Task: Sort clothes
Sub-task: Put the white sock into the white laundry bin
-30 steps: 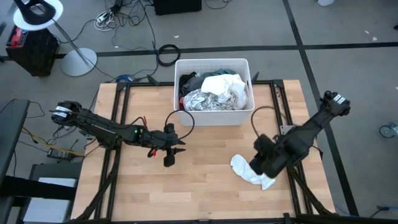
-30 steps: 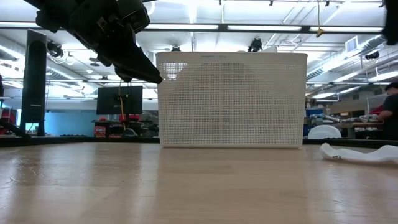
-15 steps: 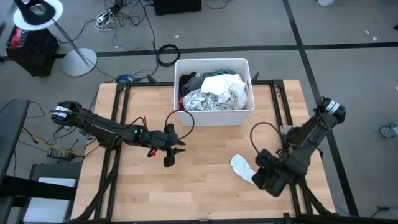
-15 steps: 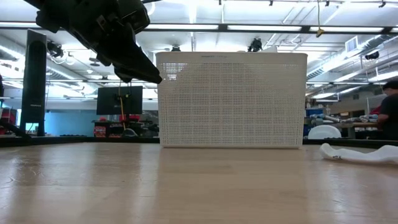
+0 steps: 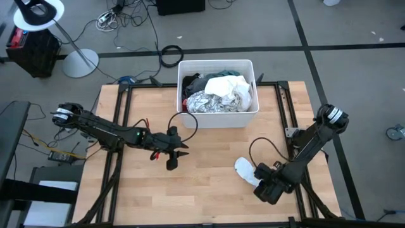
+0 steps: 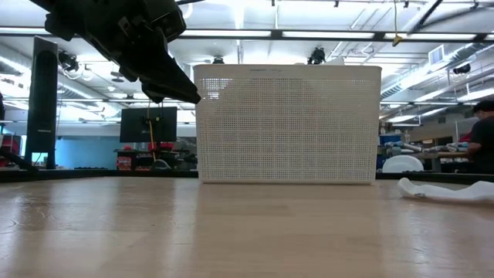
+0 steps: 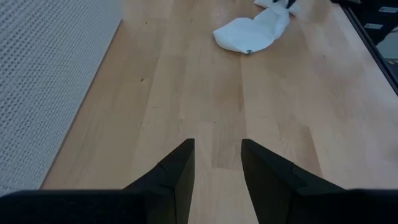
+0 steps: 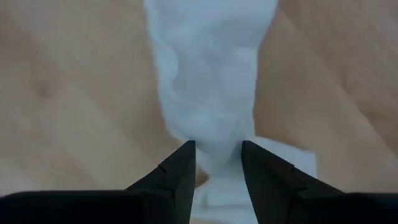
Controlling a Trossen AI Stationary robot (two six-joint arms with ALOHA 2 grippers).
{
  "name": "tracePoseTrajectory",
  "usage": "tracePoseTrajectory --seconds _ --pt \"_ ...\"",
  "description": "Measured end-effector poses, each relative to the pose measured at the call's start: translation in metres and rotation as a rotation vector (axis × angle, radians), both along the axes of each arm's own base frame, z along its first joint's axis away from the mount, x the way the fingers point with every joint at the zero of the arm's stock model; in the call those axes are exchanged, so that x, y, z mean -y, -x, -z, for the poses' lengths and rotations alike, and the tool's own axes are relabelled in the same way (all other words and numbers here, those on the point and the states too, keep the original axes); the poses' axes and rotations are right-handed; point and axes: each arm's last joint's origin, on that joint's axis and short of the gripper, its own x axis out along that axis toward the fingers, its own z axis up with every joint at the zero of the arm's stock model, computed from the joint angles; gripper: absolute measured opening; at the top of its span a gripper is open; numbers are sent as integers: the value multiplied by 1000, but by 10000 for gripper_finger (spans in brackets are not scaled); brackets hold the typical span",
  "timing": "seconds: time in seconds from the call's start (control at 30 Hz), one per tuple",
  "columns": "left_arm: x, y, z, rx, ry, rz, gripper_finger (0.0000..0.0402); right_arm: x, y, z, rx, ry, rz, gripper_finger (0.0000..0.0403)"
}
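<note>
Left gripper (image 7: 214,163) hovers, jaws apart; right gripper (image 8: 214,163) low.

2 black jointed arms (image 5: 101,130) trailing looped cables.

Overhead camera looks straight down; low camera level across the surface (image 5: 209,183); wrist cameras close, both sharing the white garment (image 7: 252,34) at 1 o'clock in the left, mid-view in the right.

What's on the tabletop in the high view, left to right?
left gripper → white bin holding the clothes → white garment → right gripper
</note>
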Motion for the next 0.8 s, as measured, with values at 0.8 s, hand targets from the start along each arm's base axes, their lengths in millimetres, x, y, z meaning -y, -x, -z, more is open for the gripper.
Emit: tracePoseTrajectory --seconds 0.8 --pt "0 0 0 0 1 1 137 6 0 -44 17 130 7 4"
